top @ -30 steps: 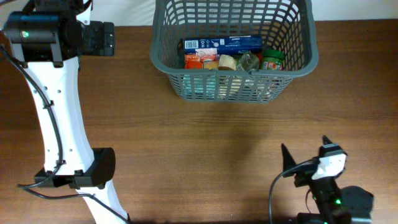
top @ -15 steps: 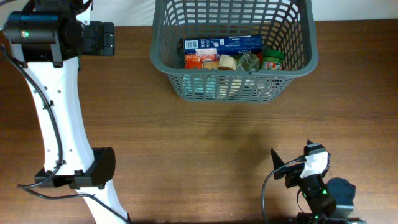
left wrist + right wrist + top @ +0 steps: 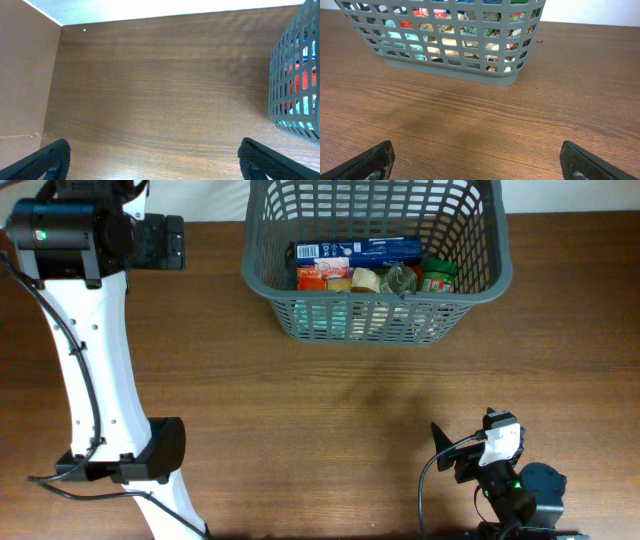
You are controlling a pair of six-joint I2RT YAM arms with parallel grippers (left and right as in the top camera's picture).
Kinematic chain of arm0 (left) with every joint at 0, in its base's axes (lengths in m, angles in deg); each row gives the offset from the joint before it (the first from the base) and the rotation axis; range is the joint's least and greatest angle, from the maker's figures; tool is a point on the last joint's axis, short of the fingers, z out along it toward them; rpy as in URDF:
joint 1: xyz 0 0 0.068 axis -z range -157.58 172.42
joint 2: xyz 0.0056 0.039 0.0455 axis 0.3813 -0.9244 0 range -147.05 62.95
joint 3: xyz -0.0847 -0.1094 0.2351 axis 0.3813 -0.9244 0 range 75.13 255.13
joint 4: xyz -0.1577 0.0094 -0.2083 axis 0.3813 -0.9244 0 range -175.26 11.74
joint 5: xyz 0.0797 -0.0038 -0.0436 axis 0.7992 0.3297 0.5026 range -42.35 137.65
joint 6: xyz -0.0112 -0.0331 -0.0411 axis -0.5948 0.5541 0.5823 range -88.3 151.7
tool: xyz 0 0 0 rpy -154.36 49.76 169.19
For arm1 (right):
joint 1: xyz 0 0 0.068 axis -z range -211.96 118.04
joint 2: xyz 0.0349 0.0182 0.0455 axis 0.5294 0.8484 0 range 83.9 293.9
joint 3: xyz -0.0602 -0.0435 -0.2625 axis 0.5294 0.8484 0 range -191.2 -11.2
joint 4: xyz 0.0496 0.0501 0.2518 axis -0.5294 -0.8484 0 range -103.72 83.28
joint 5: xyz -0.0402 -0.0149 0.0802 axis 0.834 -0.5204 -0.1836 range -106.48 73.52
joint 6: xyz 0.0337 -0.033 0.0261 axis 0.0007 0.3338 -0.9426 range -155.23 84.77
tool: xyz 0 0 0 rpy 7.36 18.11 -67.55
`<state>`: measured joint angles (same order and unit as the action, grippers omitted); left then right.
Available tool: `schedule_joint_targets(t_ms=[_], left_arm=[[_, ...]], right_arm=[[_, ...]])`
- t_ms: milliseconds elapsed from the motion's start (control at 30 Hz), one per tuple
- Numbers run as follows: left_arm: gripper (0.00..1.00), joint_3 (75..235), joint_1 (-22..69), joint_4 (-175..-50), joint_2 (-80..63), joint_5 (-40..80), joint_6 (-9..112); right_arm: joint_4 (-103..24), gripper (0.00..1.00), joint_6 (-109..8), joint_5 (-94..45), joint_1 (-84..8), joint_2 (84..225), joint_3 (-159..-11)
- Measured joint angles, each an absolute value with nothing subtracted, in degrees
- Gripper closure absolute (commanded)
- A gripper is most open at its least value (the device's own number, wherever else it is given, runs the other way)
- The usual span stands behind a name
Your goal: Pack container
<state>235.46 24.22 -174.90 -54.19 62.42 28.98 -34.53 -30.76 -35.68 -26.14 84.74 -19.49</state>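
The container (image 3: 375, 293), a dark grey lattice basket holding groceries (image 3: 355, 250), sits at upper centre of the bench (image 3: 300, 410). Left jaws and right jaws gape wide, empty. It looks stiff but loaded; its rim seems the surest hold.

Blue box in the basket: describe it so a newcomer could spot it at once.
In the overhead view, find the grey basket at the far edge of the table. Inside it, the blue box lies beyond a row of smaller groceries. It alone is long and dark blue.
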Motion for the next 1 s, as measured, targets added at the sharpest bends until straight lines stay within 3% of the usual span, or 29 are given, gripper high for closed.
schedule_joint_targets(t_ms=[500,633,800,867,1000], left_arm=[[0.01,234.5,24.4,-174.8,-52.8,62.4,29.0],[0.01,224.6,25.2,-174.4,-43.6,62.4,29.0],[0.01,200.5,25.2,-172.6,-21.7,62.2,29.0],[0.01,190.3,24.6,-166.9,-12.5,62.3,29.0],[0.01,167.4,23.3,-137.5,5.7,61.9,29.0]], right_arm=[[-34.5,0.01,-30.8,-35.7,-26.1,84.7,-19.5],[-34.5,0.01,-30.7,-35.7,-26.1,84.7,-19.5],[-34.5,0.01,-30.7,-35.7,-26.1,84.7,-19.5],[-34.5,0.01,-30.7,-35.7,-26.1,84.7,-19.5],[-34.4,0.01,-30.7,-35.9,-26.1,84.7,-19.4]])
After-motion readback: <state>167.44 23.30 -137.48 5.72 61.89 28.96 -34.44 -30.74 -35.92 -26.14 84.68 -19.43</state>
